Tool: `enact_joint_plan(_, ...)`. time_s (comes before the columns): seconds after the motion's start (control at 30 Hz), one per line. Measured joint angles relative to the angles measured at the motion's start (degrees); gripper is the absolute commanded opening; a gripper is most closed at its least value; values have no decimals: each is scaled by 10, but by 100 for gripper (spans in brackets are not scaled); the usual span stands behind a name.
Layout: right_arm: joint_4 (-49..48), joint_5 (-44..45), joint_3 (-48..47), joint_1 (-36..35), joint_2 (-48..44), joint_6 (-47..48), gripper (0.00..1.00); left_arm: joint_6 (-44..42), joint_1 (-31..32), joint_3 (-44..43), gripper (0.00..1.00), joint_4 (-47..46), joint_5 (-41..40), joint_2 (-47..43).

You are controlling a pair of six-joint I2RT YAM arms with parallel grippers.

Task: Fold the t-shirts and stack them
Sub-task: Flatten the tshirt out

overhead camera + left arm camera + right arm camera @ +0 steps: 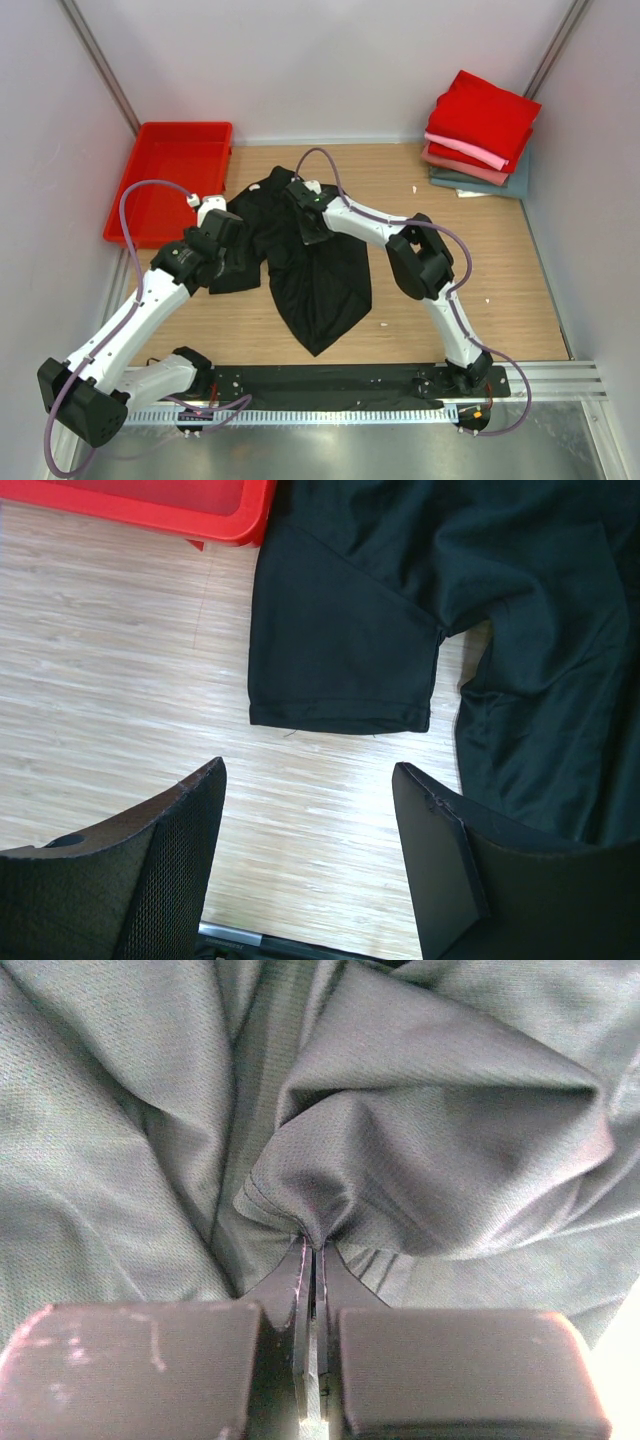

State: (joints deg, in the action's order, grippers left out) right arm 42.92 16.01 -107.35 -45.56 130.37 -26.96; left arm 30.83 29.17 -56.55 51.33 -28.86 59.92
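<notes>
A crumpled black t-shirt [318, 280] lies in the middle of the wooden table. My right gripper [305, 212] is shut on a pinched fold of its cloth [330, 1200] near the upper middle. My left gripper [222, 225] hovers open over the shirt's left sleeve [345, 650]; its fingers [170, 860] frame bare wood just short of the sleeve hem, holding nothing. A stack of folded t-shirts [480, 135], red on top, then pink, dusty rose and grey-teal, sits at the back right corner.
A red plastic tray [170, 180] stands at the back left, its corner [235, 525] close to the black sleeve. White walls enclose the table on three sides. A black rail [340, 380] runs along the near edge.
</notes>
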Motion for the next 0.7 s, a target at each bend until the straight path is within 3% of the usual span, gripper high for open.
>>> enact_joint_plan(0.3,28,30,17,6,-59,8,1,0,0,0,68,0,0,0)
enact_joint_plan(0.57,19,68,176,92,-282,28,2,0,0,0,68,0,0,3)
enact_joint_plan(0.63,7,72,237,137,-350,34,10,0,0,0,68,0,0,4)
enact_joint_plan(0.67,2,73,271,163,-380,37,38,0,0,0,68,1,0,3)
enact_joint_plan(0.7,-8,72,306,194,-406,40,57,0,0,0,68,0,2,3)
